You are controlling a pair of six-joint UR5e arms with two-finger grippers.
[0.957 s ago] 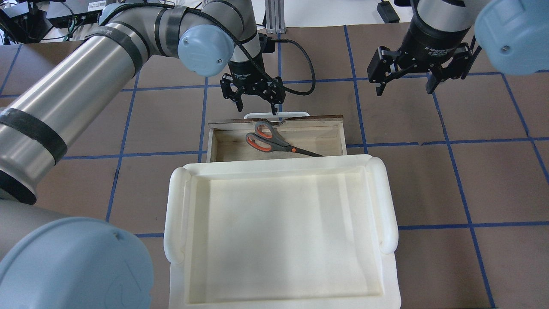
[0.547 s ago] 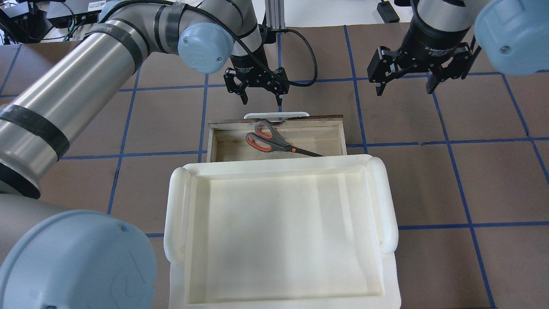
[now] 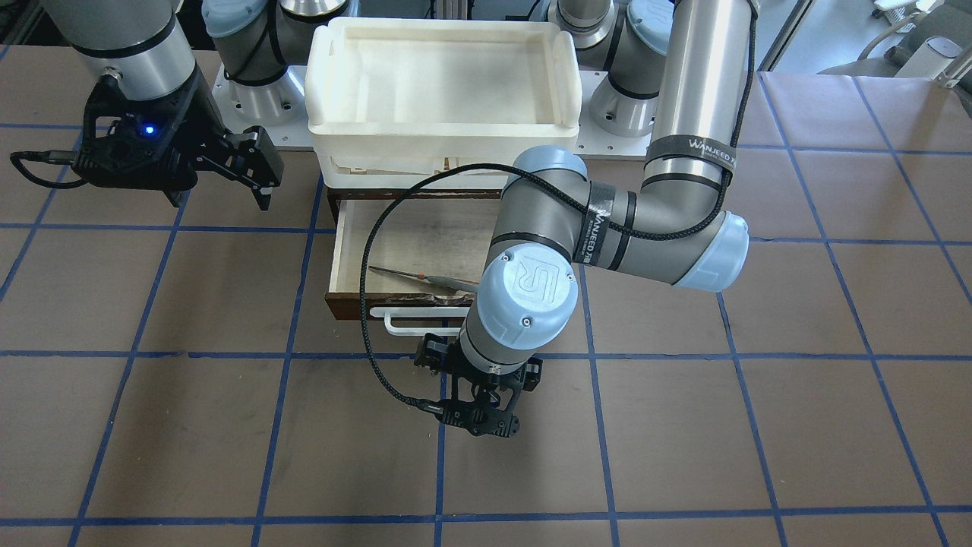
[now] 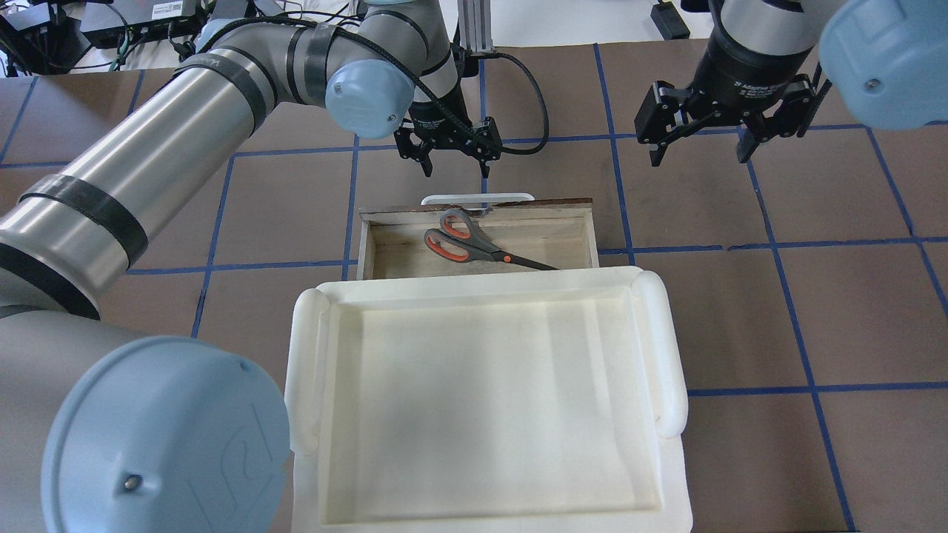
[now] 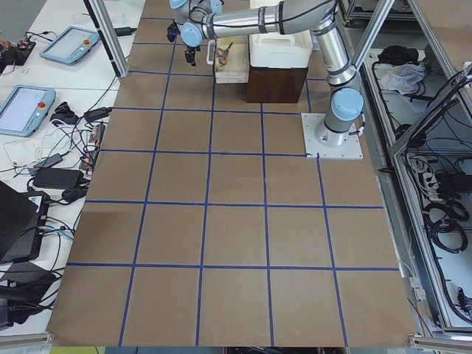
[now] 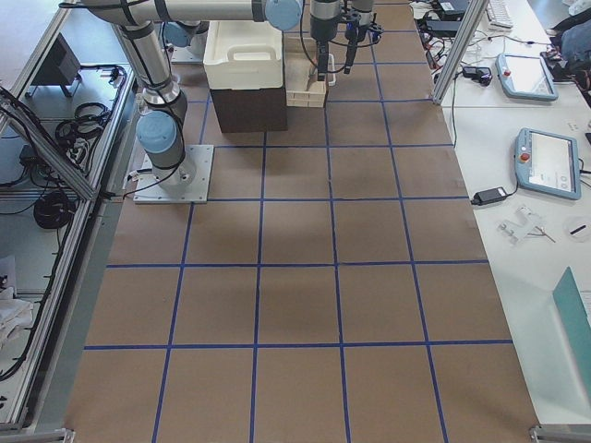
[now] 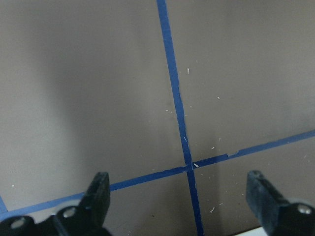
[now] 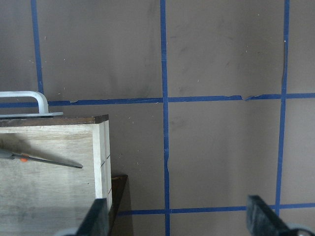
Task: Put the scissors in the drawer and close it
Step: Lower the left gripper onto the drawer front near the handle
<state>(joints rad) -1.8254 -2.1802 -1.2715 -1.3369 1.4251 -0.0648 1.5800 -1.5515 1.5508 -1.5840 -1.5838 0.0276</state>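
Observation:
The scissors point(image 4: 474, 244), grey handles lined orange-red, lie inside the open drawer point(image 4: 381, 252), blades pointing to the view's right. They also show in the front view point(image 3: 425, 278) and the blade tip in the right wrist view point(image 8: 49, 161). The drawer's dark front with its white bar handle point(image 4: 478, 198) faces away from the robot. My left gripper point(image 4: 453, 169) is open and empty, above the table just beyond the handle; it also shows in the front view point(image 3: 478, 418). My right gripper point(image 4: 700, 157) is open and empty, above the table to the drawer's right.
A white plastic tray point(image 4: 670, 355) sits on top of the cabinet over the drawer's rear part. The table is brown with blue tape lines point(image 7: 177, 98). A black cable point(image 3: 372, 304) hangs from the left wrist across the drawer's front in the front view.
My left gripper has moved away from the drawer handle, farther from the robot and slightly right. The scissors, the drawer and the right gripper have not moved.

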